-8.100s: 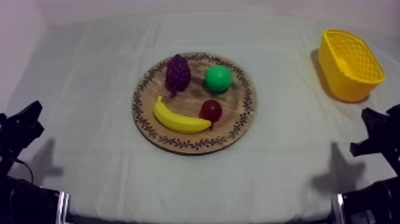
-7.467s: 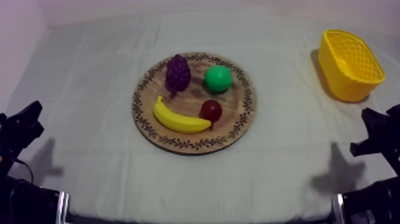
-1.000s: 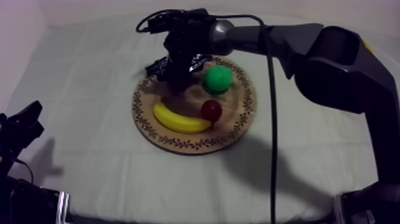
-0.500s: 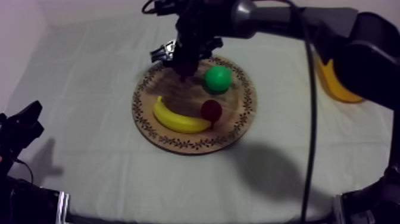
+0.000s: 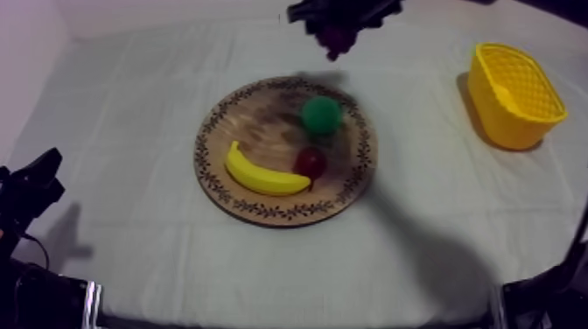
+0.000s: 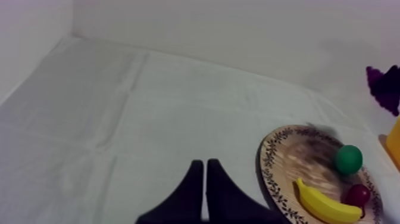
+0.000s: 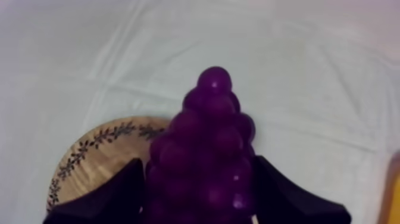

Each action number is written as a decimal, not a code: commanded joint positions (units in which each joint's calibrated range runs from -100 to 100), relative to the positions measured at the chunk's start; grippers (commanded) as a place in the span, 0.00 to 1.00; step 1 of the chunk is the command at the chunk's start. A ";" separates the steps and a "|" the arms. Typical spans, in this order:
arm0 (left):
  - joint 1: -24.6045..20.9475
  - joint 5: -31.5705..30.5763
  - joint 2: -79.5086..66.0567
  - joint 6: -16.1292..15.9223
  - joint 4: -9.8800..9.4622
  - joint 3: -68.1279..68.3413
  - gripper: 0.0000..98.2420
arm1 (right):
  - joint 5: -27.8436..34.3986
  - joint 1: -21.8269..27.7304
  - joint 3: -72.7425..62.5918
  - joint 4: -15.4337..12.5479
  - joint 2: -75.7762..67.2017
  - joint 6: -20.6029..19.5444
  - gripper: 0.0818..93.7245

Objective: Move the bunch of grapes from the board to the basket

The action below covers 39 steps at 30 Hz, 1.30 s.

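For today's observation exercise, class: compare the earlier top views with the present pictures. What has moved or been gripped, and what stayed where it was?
The right gripper came in over the wooden board, shut on the bunch of grapes and lifted it off, beyond the board's far edge, toward the yellow basket. The banana, green fruit, small red fruit, basket and left gripper stayed put.

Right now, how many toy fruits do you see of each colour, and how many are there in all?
Yellow: 1, the banana
Green: 1, the round green fruit
Red: 1, the small red fruit
Purple: 1, the bunch of grapes
Total: 4
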 commanded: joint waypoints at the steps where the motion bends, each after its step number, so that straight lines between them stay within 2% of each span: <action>1: -0.01 -0.03 0.00 0.01 0.01 -0.04 0.00 | -1.21 2.46 2.65 -0.50 -5.77 1.96 0.43; 12: -0.01 -0.03 0.00 0.01 0.01 -0.04 0.00 | -10.41 13.19 13.49 -2.76 -19.86 10.67 0.43; 25: -0.01 -0.03 0.00 0.01 0.01 -0.04 0.00 | -21.28 23.77 24.37 -9.12 -28.42 22.24 0.43; 31: -0.01 -0.03 0.00 0.01 0.01 -0.04 0.00 | -22.23 27.71 25.23 -9.31 -28.57 22.05 0.43; 39: -0.01 -0.03 0.00 0.01 0.01 -0.04 0.00 | -16.85 30.86 23.51 -7.85 -24.96 19.26 0.43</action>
